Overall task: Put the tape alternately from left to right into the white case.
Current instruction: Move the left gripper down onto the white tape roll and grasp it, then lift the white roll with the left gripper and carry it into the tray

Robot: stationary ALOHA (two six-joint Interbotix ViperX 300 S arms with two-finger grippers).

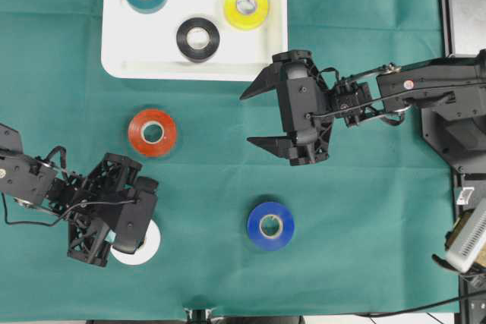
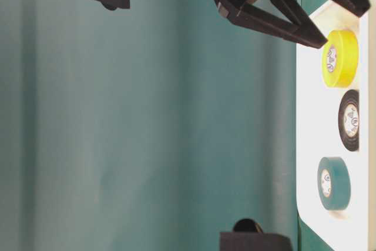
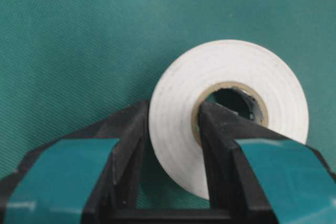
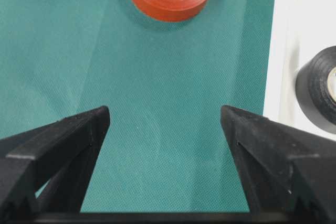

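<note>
Green cloth; white roll within left claw

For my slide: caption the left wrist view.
Left pincer shut on the white tape roll, one finger through its core.

A green cloth covers the table, with dark equipment at its right edge.

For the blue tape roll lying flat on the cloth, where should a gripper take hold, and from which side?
Probably by the ring wall, from straight above: the blue tape roll lies flat with its core hole facing up, so one finger can drop into the hole and the other outside. The left gripper is shut on the white roll that same way. The open right gripper looks nearest.
</note>
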